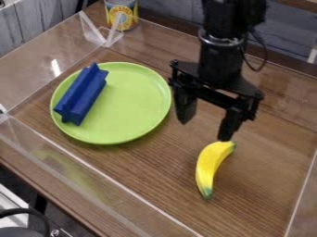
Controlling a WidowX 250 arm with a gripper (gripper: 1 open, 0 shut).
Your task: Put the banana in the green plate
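Note:
The yellow banana [213, 168] lies on the wooden table at the lower right, its greenish tip toward the front. The lime-green plate [139, 111] sits left of centre, and a blue rectangular block [82, 93] rests on its left part. My black gripper [210, 114] hangs pointing down just above and behind the banana's upper end, between plate and banana. Its two fingers stand wide apart with nothing between them. One fingertip [231, 128] hovers close over the banana's top end; contact cannot be told.
A yellow-labelled can [120, 13] stands at the back left. Clear plastic walls [37, 153] border the table at the left, front and back. A cable runs behind the arm at the upper right.

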